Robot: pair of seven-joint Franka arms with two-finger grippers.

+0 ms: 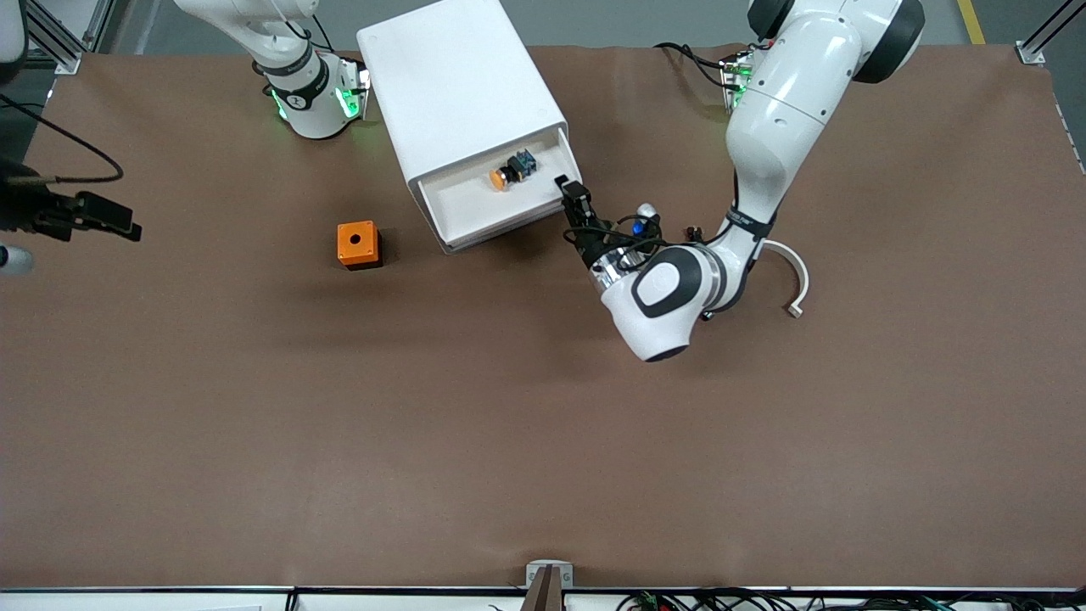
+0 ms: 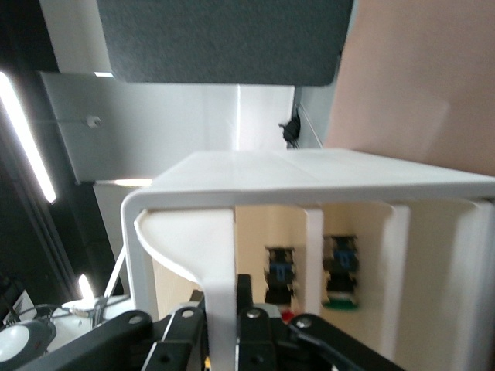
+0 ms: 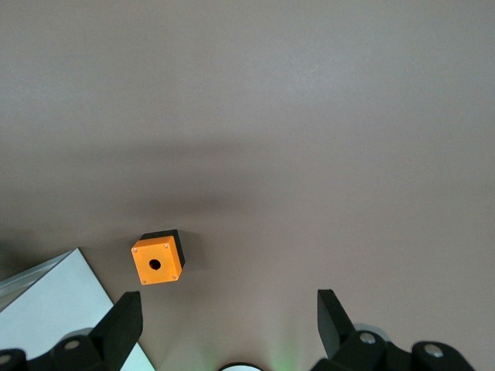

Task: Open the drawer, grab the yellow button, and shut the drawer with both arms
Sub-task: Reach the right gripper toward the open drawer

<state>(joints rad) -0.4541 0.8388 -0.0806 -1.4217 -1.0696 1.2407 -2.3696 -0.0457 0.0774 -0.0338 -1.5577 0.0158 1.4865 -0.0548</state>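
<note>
White drawer (image 1: 488, 199), pulled out, holds the button (image 1: 509, 172); left end effector (image 1: 570, 197) clenches its front, right end effector (image 3: 228, 321) is spread.

This is a robotics lab or test cell, not a home or shop. Two white industrial arms (image 1: 789, 110) are bolted at one edge of a wide table (image 1: 543, 441) covered in a plain brown mat, their bases lit by green status lights (image 1: 344, 102). Aluminium framing posts (image 1: 51, 38) stand at the table's corners, and loose cables (image 1: 704, 601) run along the edge nearest the front camera. The floor past the table is grey with a yellow line (image 1: 971, 21) (the marking common on workshop floors). A camera mount (image 1: 549, 581) sits at the table's edge.
</note>
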